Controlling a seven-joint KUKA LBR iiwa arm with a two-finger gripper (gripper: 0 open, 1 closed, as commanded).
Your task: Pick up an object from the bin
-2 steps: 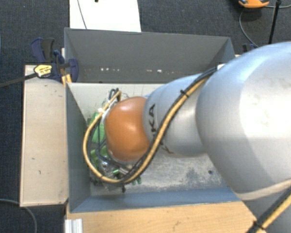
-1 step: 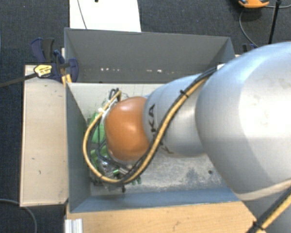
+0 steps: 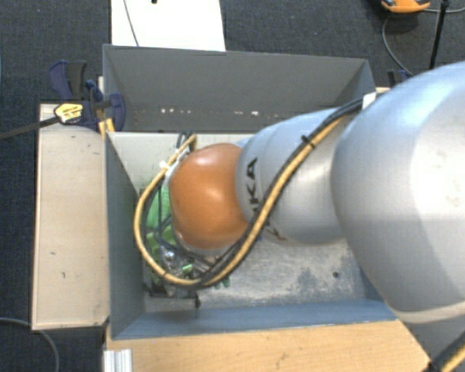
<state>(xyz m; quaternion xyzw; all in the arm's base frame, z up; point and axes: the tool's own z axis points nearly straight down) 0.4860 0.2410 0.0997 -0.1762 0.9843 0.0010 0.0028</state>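
The large silver-grey seven-joint arm (image 3: pixel 372 184) is seen reaching in from the right and is bent down into the grey sheet-metal bin (image 3: pixel 232 84). The rounded orange wrist cover (image 3: pixel 205 196) is placed over the left half of the bin floor, and a yellow-and-black cable (image 3: pixel 279 188) is looped round it. The end effector (image 3: pixel 174 271) is lowered beneath the cover, close to the near left corner; whether it is released or clenched cannot be told. A bright green object (image 3: pixel 160 205) is glimpsed under the cover by the left wall. It is mostly hidden, so its long axis and heading cannot be told.
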